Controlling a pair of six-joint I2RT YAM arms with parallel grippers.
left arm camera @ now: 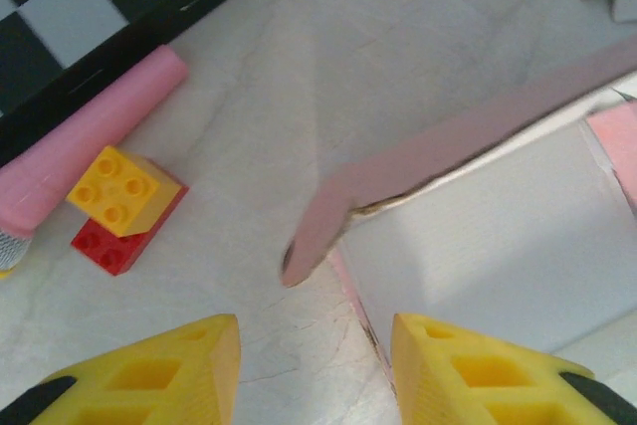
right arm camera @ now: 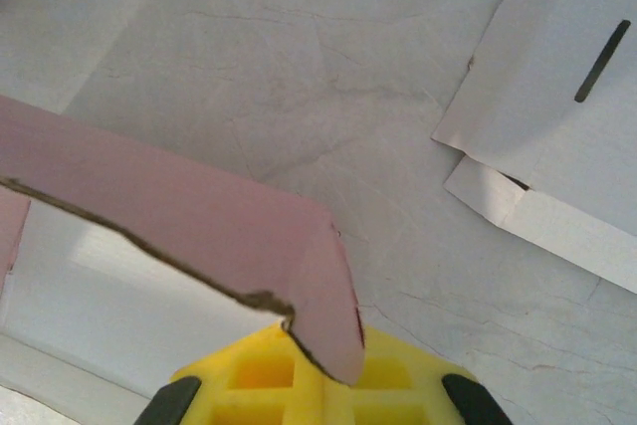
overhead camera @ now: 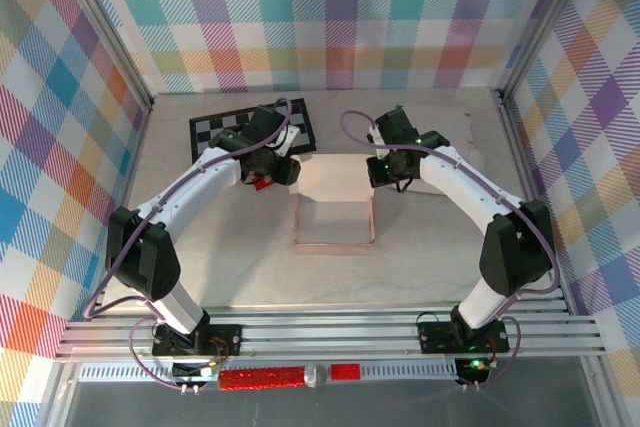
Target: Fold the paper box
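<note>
Right gripper [right arm camera: 320, 380] clamps the paper box [right arm camera: 179, 208] flap — light, bendy card; left gripper [left arm camera: 317, 347] gapes — grab the corner ahead.

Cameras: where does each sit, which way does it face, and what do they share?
Top external: above and behind the bases, looking down on the table; both arms reach the box.
Left wrist: on the left arm, looking down past the open left gripper at the box's corner and bricks.
Right wrist: on the right arm, looking down past the right gripper, shut on a box flap.
Shared: all three show the box.
</note>
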